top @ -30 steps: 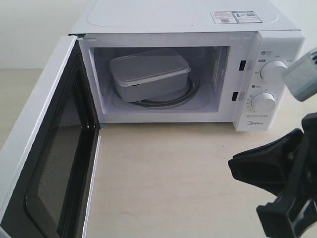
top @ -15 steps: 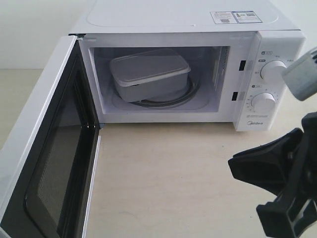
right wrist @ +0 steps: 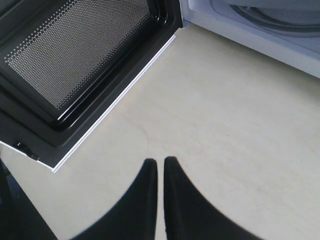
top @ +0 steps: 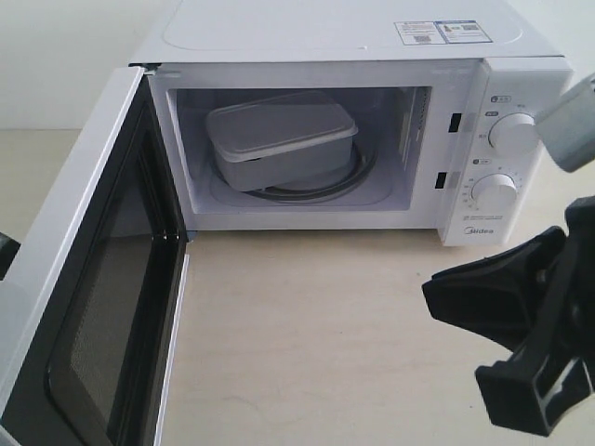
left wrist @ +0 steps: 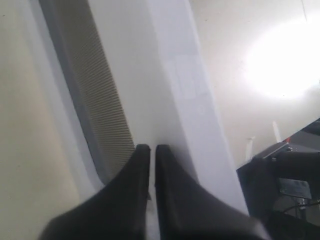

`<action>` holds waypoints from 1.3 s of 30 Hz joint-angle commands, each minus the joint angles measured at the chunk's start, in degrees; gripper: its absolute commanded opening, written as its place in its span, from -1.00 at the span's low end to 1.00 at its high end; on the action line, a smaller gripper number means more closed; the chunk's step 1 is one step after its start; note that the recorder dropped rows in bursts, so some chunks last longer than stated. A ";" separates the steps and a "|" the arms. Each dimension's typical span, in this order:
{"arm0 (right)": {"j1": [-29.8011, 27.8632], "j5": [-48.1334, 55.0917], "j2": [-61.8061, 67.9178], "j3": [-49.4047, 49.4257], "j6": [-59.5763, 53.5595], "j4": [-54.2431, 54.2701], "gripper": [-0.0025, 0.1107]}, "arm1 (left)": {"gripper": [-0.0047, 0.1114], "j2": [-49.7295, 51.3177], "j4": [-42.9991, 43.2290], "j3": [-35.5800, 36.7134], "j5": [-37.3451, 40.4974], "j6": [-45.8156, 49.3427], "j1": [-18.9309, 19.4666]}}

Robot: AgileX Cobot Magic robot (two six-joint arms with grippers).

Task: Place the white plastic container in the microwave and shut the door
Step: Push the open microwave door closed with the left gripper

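- Both claws look pressed together and empty to me: left claw (left wrist: 149, 149) at the door (top: 112, 316), right claw (right wrist: 160, 161) over the table (top: 325, 334).
- Container (top: 279, 137) inside microwave (top: 325, 28) at twelve o'clock; door open at eight o'clock.

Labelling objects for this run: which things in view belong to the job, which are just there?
Job: white plastic container, inside the microwave; the door, open; left gripper by the door; right gripper, shut, empty.
Just there: table; sticker labels; two knobs.
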 commanded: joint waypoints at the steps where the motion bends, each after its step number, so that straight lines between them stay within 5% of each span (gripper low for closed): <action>1: 0.15 -1.46 -0.12 -0.29 -0.05 -0.31 -0.96 | -0.84 0.48 -4.04 0.19 0.30 3.51 -0.28; 14: 0.15 -5.26 -0.12 -0.29 0.64 -0.16 -0.96 | -0.84 3.53 -9.47 3.34 0.30 9.49 -0.81; 26: 0.15 -14.25 -2.07 -0.78 4.92 -0.16 -0.96 | -0.84 9.13 -14.38 3.34 -3.15 11.99 -11.26; 39: -0.06 -7.16 -9.38 -5.61 5.43 -2.90 -0.96 | -0.84 22.17 -23.68 -2.49 -12.09 19.94 -19.61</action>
